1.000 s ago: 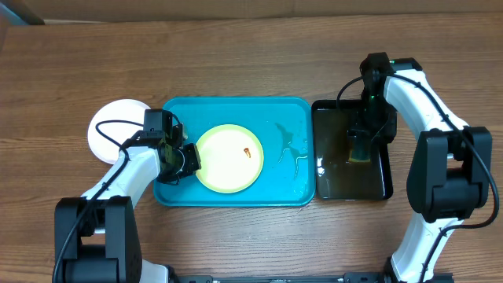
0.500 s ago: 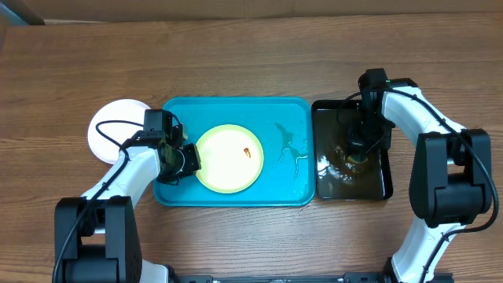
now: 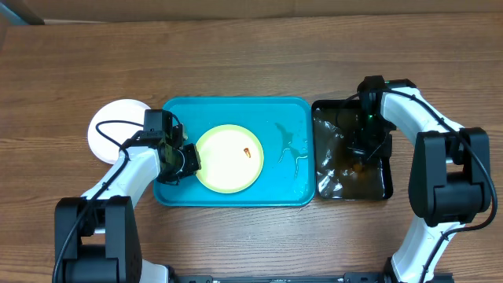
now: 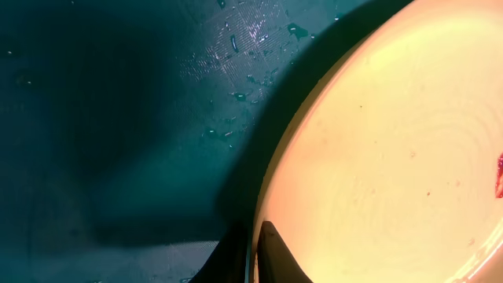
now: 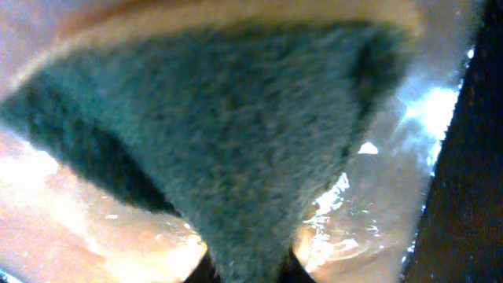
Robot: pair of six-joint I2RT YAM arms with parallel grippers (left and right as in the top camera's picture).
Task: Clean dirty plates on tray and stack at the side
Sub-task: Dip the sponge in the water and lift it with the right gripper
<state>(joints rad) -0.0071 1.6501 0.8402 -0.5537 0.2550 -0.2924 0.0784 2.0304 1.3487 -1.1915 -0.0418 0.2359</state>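
Observation:
A pale yellow-green plate with a small orange-brown smear lies in the turquoise tray. My left gripper is shut on the plate's left rim. In the left wrist view its dark fingertips pinch the rim of the plate above the wet tray floor. My right gripper is down in the black tray, shut on a green sponge. The right wrist view shows the sponge squeezed to a point between the jaws, with shiny water around it.
A white plate rests on the wooden table left of the turquoise tray, partly under my left arm's cable. Water streaks lie on the tray's right side. The black tray holds brownish water and stands against the turquoise tray's right edge.
My right gripper has closed on the sponge in the black tray and shifted slightly, and the water there has rippled. The left gripper and the plate have stayed put.

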